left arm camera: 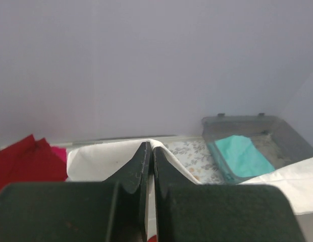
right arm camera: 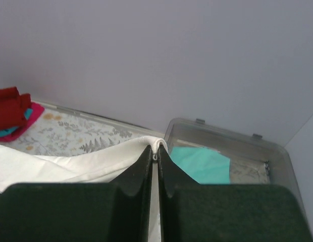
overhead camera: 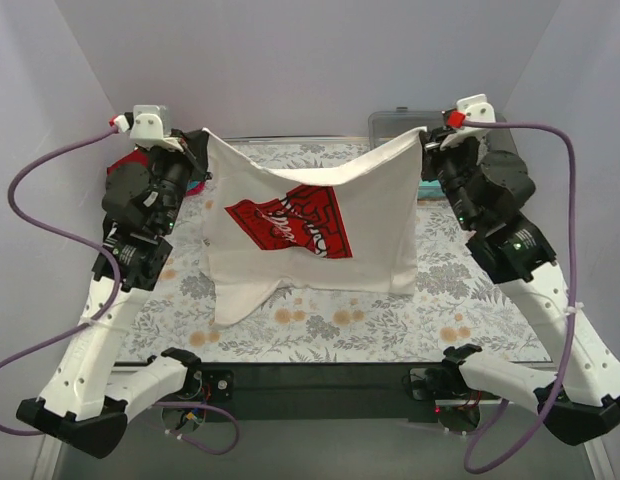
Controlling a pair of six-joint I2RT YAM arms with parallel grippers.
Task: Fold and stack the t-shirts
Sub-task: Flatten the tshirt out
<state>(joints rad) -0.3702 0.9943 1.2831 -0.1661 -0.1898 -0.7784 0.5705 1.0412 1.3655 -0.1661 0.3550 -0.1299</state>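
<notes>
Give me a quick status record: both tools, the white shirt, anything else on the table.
left tool: shut on white shirt, one top corner
right tool: shut on its other top corner
white shirt: held up, spread between the tools, red print facing top camera, top edge sagging
teal shirt: folded, inside clear bin, far right
red shirt: top of a pile, far left

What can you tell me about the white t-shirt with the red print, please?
The white t-shirt is soft cloth with a red square print. It hangs spread out, its top edge sagging in the middle. The left pincer and the right pincer are each shut on an upper corner. Its lower edge seems to rest, crumpled, on the floral table.
</notes>
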